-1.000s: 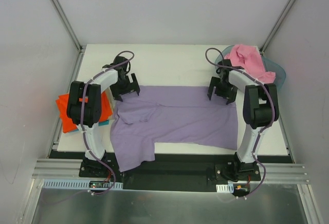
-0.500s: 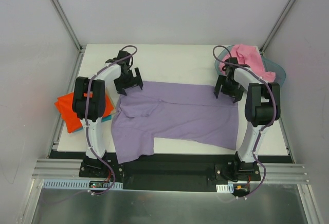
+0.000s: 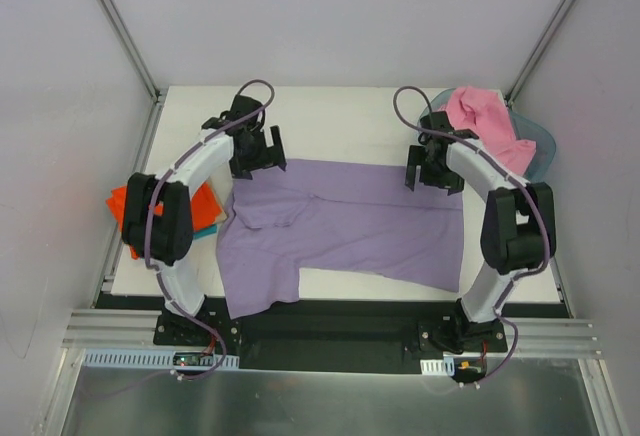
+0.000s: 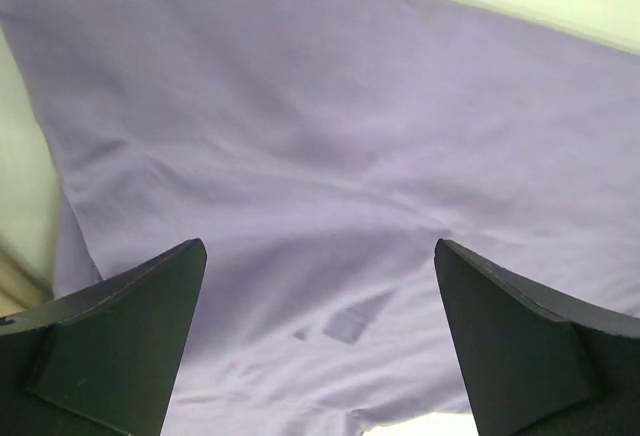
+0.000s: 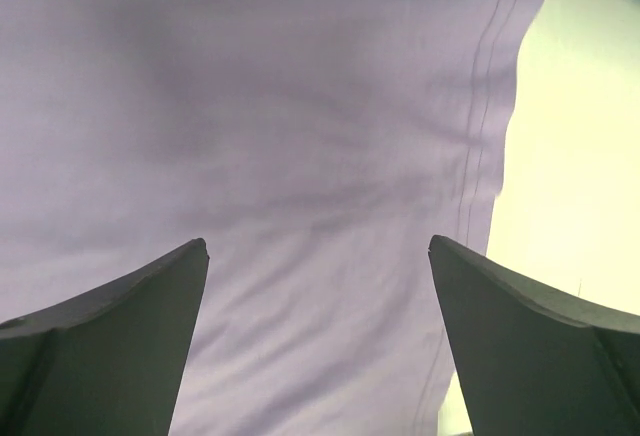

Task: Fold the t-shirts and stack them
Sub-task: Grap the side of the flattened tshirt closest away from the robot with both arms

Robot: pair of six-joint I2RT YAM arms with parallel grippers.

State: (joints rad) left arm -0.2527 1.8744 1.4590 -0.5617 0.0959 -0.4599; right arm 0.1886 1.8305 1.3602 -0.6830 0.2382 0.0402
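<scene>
The lavender t-shirt (image 3: 350, 221) lies spread flat across the table, one sleeve folded in at the left, its near left part hanging towards the front edge. My left gripper (image 3: 258, 152) is open and empty just above the shirt's far left corner; the cloth (image 4: 330, 156) fills its wrist view. My right gripper (image 3: 434, 170) is open and empty above the far right corner, with the hem (image 5: 480, 126) in its view. The pink t-shirt (image 3: 485, 124) lies crumpled in the basket. The orange-red t-shirt (image 3: 205, 206) lies folded on a teal one (image 3: 205, 235) at the left edge.
The grey-blue plastic basket (image 3: 540, 151) stands at the back right corner of the white table (image 3: 330, 121). Grey walls with metal frame posts close in the back and sides. The left arm (image 3: 160, 221) reaches over the folded stack.
Both grippers were open throughout and moved towards the back. The shirt's far edge shifted back with them over the first half second, then lay still. The left arm swung right.
</scene>
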